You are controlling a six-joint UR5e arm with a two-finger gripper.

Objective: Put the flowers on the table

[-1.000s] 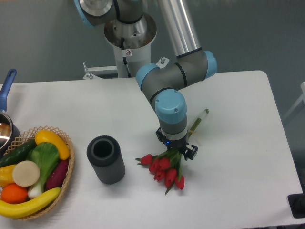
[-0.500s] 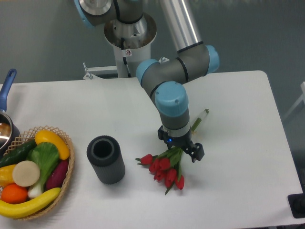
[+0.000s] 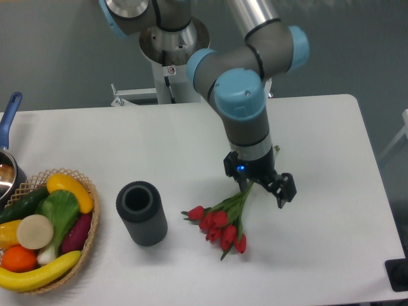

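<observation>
1. Flowers (image 3: pixel 222 223) look light and soft. I think the red heads would squash if squeezed, and the thin stems could bend or snap.

2. The best place to take hold, I think, is the bunch of green stems, up near where they meet, not the red heads. The stems are firmer and sit close together there.

3. The flowers are red tulips with green stems and leaves. The red heads fan out at one end, and the stems run up and to the right, toward the jaws.

4. The flowers lie flat on the white table (image 3: pixel 319 191), well below the jaws and to their left. The far stem ends show past the gripper (image 3: pixel 263 188).

5. The jaws are spread apart and hold nothing. They hang high above the stem end of the bunch and do not seem to touch it.

6. The flowers already rest on the table, so the job looks done.
</observation>
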